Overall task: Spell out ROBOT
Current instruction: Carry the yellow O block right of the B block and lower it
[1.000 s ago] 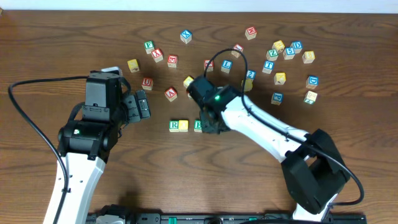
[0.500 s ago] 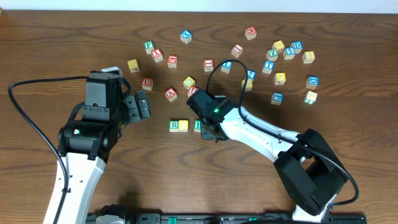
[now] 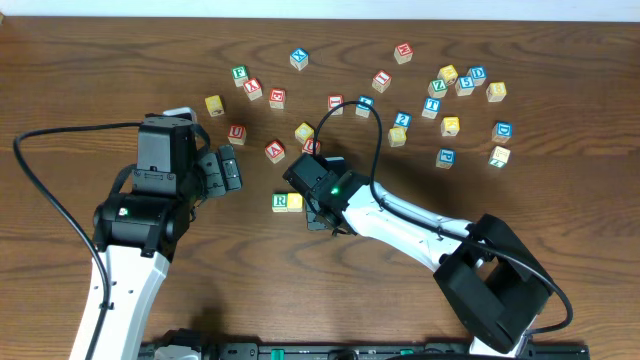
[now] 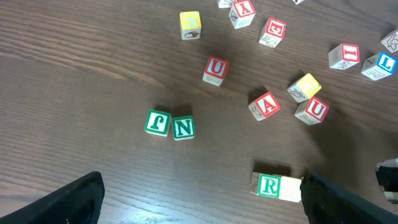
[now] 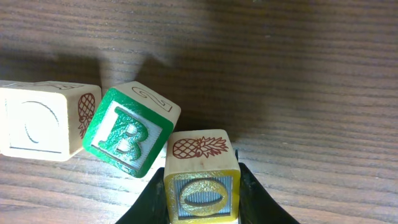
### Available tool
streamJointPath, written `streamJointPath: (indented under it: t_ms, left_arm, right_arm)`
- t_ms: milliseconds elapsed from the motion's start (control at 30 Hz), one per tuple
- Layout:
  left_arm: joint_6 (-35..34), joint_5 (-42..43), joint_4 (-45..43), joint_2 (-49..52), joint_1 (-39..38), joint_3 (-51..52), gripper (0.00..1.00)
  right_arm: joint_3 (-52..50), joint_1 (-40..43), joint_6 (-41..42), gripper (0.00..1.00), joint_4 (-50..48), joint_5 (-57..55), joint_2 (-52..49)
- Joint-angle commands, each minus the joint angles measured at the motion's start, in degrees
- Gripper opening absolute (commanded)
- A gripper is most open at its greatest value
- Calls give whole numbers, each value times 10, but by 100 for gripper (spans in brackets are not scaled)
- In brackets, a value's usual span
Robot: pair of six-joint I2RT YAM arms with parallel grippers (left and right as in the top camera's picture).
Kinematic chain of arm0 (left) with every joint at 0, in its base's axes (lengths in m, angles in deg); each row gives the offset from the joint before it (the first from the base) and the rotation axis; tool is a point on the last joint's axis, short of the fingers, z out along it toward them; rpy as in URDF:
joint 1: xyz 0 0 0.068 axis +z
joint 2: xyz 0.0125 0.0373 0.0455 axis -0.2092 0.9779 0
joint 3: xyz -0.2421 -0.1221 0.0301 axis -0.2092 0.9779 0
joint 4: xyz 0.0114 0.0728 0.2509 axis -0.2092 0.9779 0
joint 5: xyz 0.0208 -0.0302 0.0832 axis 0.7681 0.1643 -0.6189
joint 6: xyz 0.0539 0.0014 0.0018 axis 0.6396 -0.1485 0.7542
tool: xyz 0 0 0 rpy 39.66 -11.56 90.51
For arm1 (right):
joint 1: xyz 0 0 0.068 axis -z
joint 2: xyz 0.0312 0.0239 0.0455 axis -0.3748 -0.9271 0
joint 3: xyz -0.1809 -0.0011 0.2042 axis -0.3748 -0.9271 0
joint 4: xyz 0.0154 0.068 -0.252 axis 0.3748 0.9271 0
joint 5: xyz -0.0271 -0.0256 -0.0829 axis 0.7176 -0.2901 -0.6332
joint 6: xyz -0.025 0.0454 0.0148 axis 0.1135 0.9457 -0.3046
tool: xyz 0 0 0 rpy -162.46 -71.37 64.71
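While our left gripper (image 3: 228, 170) hangs wide open well off to the side, we see our right gripper (image 5: 202, 199) clamped on a yellow O cube (image 5: 202, 177), which touches the tilted green B cube (image 5: 127, 138) just beside another O cube (image 5: 40, 121) next to the green R cube (image 3: 281, 201).

Left tool (image 4: 202, 205) seemingly wide, right (image 5: 202, 202) clamped

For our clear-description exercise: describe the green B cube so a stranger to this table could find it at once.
Find the right gripper, shut on a yellow O cube near the middle of the table. In its wrist view, the B cube sits up-left of that cube, with a pale O cube on its other side. Of these three, only it has a green face, and it lies turned cornerwise.
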Motion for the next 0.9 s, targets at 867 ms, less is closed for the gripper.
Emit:
streamJointPath:
  t_ms: [867]
  left_arm:
    - [5,-1,0,0,3,-11,98]
  right_arm:
    - [-9,-1,31,1,-28,-90,7]
